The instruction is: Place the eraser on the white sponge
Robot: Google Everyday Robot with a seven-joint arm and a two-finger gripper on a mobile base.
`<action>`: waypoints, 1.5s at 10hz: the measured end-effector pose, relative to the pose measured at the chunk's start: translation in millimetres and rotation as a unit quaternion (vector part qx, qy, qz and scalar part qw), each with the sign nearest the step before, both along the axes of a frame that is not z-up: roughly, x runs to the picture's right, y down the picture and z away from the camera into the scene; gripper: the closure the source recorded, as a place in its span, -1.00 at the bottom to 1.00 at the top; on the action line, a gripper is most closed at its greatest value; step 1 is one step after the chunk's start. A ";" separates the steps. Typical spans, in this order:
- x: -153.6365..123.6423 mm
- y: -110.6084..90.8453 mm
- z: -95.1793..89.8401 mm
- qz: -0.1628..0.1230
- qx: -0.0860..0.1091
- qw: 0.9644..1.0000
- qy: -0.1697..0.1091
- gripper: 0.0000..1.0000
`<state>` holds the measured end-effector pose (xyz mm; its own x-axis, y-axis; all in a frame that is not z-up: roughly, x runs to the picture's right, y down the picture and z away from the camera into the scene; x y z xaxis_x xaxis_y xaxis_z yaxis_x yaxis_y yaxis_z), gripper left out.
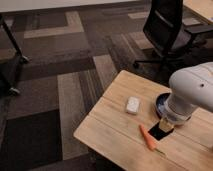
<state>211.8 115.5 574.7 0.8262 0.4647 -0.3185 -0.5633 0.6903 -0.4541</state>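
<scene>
My claw (162,128) is pinching shut on the small flat black eraser (160,134) above the wooden worktop (112,131). The small white sponge pad (132,105) is sitting nearby, to its upper left.

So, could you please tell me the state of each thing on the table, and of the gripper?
white sponge: lying flat on the table, nothing on it.
orange stick: lying flat.
blue bowl: upright, partly hidden by the arm.
gripper: shut, well above the table between orange stick and blue bowl.
eraser: cannot tell it apart from the dark gripper tip.
</scene>
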 end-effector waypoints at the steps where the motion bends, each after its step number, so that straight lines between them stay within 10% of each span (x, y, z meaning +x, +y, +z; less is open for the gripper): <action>1: -16.7 -15.1 10.4 -0.029 0.018 0.999 -0.022 1.00; 5: -58.0 -53.4 46.1 -0.086 0.055 0.993 -0.051 1.00; 9: -77.0 -101.6 105.8 -0.085 0.102 0.991 -0.034 1.00; 15: -38.0 -136.4 171.7 -0.092 0.152 0.984 0.024 1.00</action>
